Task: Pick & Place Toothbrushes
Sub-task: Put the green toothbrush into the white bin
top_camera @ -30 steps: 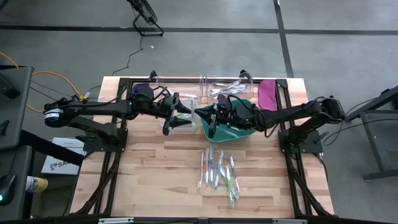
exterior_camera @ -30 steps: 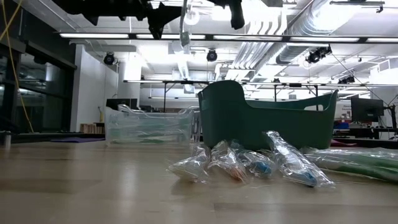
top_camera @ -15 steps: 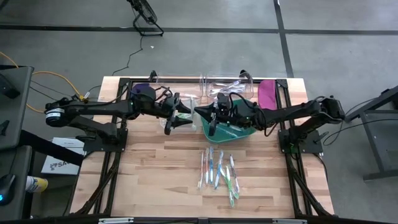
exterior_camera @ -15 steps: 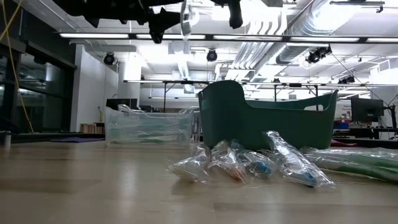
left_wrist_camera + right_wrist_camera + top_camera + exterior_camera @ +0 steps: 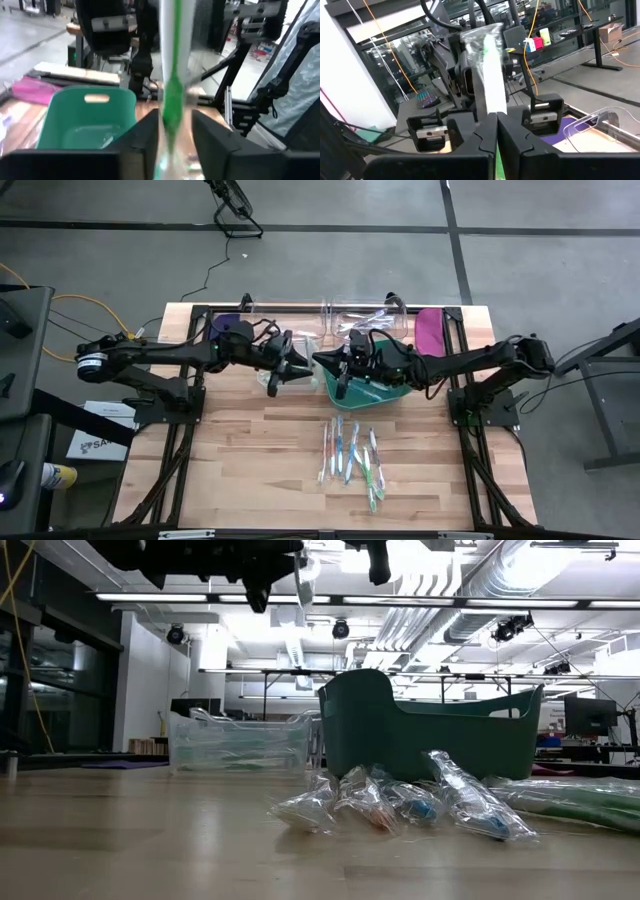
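Left pincer (image 5: 296, 367) closing, still parted around toothbrush (image 5: 487, 75); right pincer (image 5: 326, 363) clamps it.

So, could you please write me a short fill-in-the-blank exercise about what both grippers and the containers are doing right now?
1. The wrapped toothbrush held between the two grippers has a ____ handle.
2. The right gripper is shut on the wrapped toothbrush above the ____ bin.
3. The loose wrapped toothbrushes lie on the wooden ____.
4. The left gripper faces the ____ gripper at mid-table.

Missing words: green; green; table; right
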You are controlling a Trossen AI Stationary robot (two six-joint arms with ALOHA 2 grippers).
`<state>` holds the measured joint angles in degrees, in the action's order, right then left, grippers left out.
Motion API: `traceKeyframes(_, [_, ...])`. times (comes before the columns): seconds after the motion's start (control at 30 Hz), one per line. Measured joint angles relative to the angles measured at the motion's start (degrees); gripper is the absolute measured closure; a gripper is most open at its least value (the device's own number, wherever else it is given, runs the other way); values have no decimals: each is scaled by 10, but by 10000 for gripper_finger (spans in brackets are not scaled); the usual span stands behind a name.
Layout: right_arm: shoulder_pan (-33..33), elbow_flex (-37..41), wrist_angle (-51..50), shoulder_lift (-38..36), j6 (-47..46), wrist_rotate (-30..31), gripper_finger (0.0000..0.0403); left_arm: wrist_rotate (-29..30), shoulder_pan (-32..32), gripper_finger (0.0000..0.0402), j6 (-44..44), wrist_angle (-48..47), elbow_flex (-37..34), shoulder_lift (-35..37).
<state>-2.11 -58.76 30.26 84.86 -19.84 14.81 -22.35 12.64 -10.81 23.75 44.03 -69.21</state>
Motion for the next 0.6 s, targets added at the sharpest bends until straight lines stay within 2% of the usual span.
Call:
traceKeyframes(0.2, [0, 0, 0, 0, 0, 1, 399, 0, 1, 379, 8, -4, 0, 0])
traceKeyframes(0.4, [0, 0, -4, 0, 1, 2, 392, -1, 1, 371, 18, -15, 0, 0])
traceKeyframes(0.6, [0, 0, -49, -9, -38, 0, 334, 7, 1, 386, 49, -95, 0, 6])
